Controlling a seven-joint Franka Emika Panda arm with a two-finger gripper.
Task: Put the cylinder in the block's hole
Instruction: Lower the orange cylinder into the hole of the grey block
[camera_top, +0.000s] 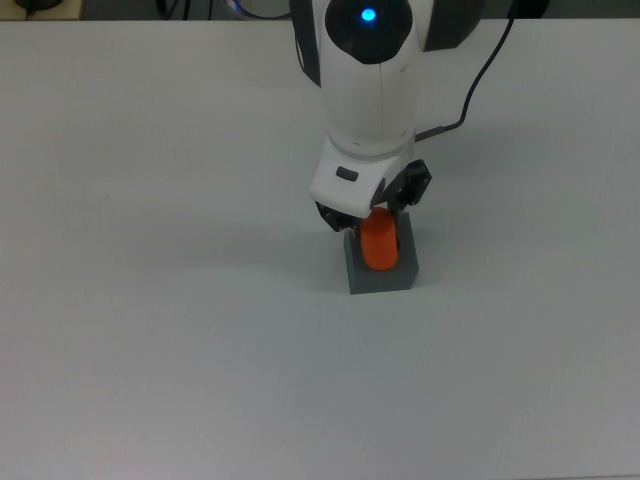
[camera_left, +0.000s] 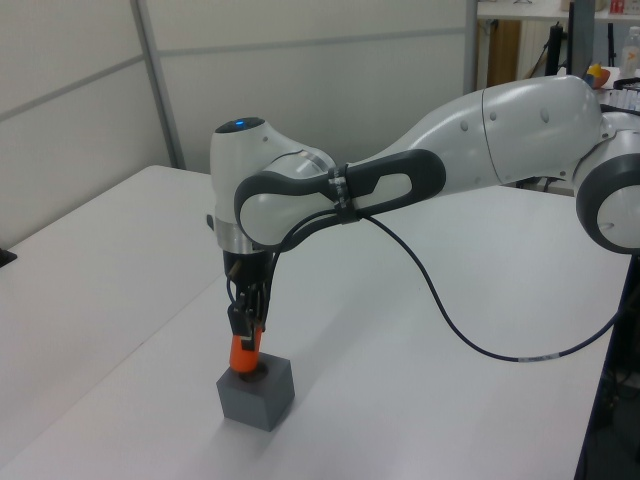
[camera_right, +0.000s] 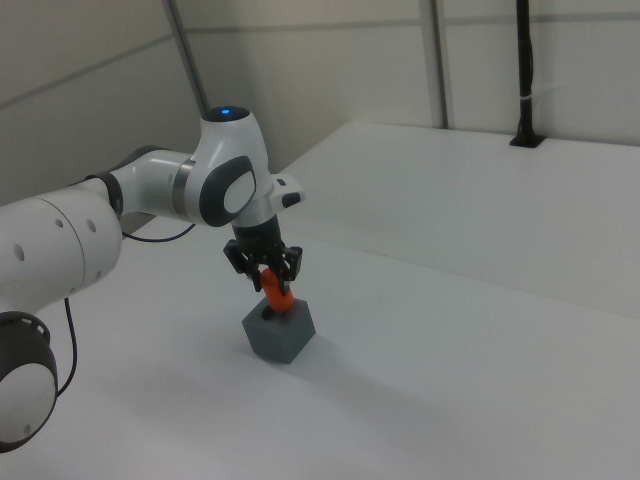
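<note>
We record a plain white surface (camera_left: 120, 260), matte and evenly lit. Pale panelled walls (camera_left: 300, 60) with grey vertical frame strips (camera_left: 158, 85) stand behind it. In the right view a black post (camera_right: 524, 70) rises from the surface's far edge. A cluttered desk (camera_left: 610, 150) shows at the left view's right.
</note>
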